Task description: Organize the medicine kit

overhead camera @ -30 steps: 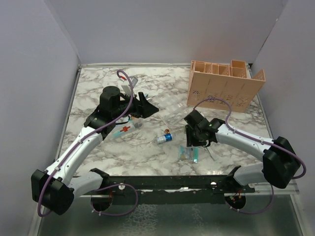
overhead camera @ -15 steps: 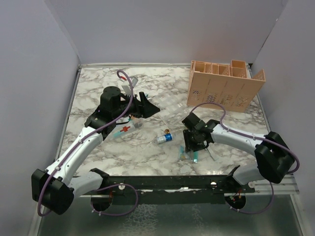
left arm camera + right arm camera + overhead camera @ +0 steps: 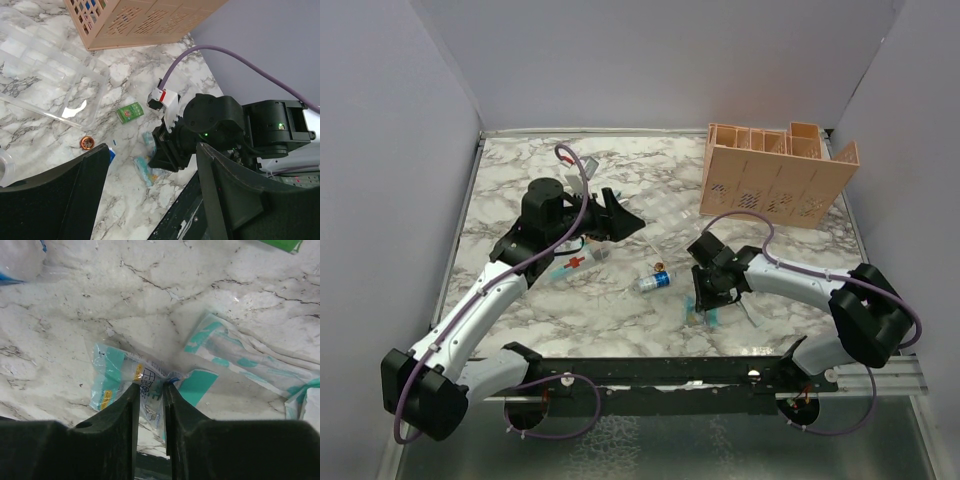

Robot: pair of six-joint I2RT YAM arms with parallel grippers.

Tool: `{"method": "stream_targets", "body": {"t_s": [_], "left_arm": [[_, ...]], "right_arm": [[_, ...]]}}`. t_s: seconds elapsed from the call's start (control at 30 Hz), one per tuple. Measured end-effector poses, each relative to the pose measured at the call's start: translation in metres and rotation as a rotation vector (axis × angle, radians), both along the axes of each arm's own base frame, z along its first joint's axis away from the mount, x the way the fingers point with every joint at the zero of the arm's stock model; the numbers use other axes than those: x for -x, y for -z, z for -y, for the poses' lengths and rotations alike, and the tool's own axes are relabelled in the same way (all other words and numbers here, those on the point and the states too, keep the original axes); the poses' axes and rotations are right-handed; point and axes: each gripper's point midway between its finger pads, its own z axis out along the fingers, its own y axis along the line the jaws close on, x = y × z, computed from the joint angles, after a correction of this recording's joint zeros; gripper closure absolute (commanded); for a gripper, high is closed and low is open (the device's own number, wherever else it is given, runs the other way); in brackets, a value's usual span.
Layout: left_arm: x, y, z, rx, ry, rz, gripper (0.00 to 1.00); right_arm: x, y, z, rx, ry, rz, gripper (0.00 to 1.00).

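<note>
one teal packet (image 3: 117, 377) between right pincer's closing jaws; left pincer (image 3: 152, 150) gapes empty.

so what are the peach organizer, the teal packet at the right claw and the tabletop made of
peach organizer: looks like rigid moulded plastic, matte, with slotted walls.
teal packet: thin glossy film, crinkled and shiny.
tabletop: marble-look, white with grey veins; real stone or print unclear.

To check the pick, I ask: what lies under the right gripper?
Under the right gripper lies a teal-and-white packet, its printed middle between the jaws, on the marble table. A second packet lies beside it. Whether anything lies beneath the packets is hidden.
</note>
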Motion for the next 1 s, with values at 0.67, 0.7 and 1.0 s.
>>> {"method": "stream_targets", "body": {"t_s": [0.67, 0.7, 1.0], "left_arm": [[0.018, 0.039, -0.003, 0.022, -0.019, -0.138, 0.18], [0.021, 0.042, -0.001, 0.032, -0.012, -0.161, 0.19], [0.040, 0.061, 0.021, 0.082, 0.075, -0.343, 0.28]], "right_arm": [[-0.026, -0.062, -0.036, -0.224, -0.019, 0.171, 0.89], [-0.029, -0.070, -0.041, -0.245, -0.019, 0.183, 0.89], [-0.047, -0.123, -0.087, -0.464, -0.068, 0.255, 0.87]]}}
